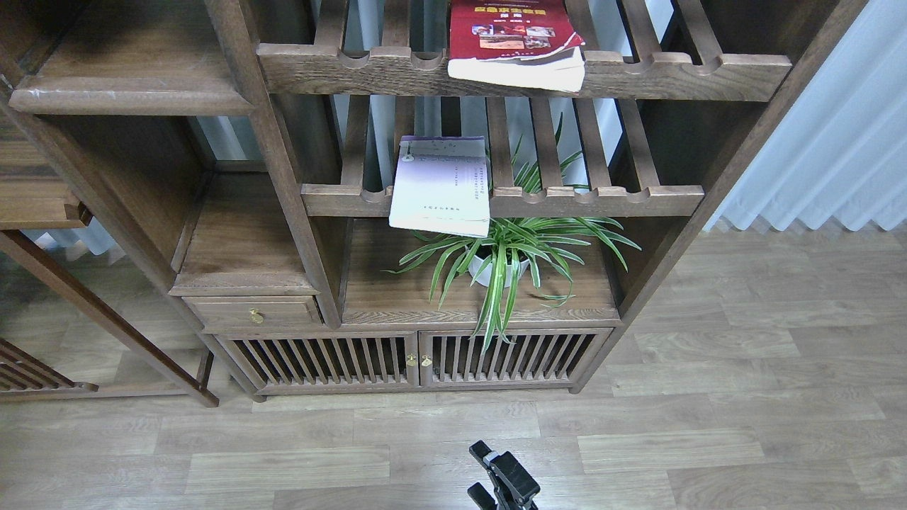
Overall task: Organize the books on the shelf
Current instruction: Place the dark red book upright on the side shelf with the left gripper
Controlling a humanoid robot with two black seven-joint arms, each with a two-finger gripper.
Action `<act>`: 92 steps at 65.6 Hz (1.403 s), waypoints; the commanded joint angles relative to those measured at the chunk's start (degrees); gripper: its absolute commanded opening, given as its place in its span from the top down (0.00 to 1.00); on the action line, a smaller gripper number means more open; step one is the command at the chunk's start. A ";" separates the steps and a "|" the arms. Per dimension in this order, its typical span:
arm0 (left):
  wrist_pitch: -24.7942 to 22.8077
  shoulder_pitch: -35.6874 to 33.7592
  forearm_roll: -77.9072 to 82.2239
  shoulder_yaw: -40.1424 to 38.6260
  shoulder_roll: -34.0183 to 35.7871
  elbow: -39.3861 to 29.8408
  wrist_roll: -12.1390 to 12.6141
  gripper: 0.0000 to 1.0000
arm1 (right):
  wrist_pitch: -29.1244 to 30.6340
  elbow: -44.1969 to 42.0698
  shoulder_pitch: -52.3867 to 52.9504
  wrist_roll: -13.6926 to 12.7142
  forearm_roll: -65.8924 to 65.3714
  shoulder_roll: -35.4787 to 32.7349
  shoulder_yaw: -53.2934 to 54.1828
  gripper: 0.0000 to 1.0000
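Observation:
The red book with a yellow title and photos lies flat on the top slatted rack, its pages overhanging the front rail. The pale white-lavender book lies on the middle slatted rack and hangs over its front rail. The dark maroon book is out of view. The shelf, a solid dark-brown board with a rounded lip and pale scuffs, is at the upper left and bare. A black gripper pokes in at the bottom centre, low over the floor and far from the books. It looks like my right one. Its fingers are open.
A potted spider plant stands on the lower board under the lavender book. Below it is a cabinet with slatted doors. A small drawer sits to the left. A pale curtain hangs at the right. The floor is wood plank.

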 commanded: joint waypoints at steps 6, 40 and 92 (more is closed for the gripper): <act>-0.01 -1.49 0.06 6.23 -1.04 0.12 0.03 0.95 | 0.00 0.03 0.24 0.00 -0.04 0.00 -0.11 0.00; -0.01 -5.80 -0.38 14.84 -4.02 6.62 -0.33 0.94 | 0.00 0.55 0.33 0.00 -0.22 0.00 -0.02 0.00; -0.01 -1.14 -1.70 16.16 -5.34 5.57 -0.33 0.48 | 0.00 0.55 0.24 0.00 0.05 0.00 0.68 0.00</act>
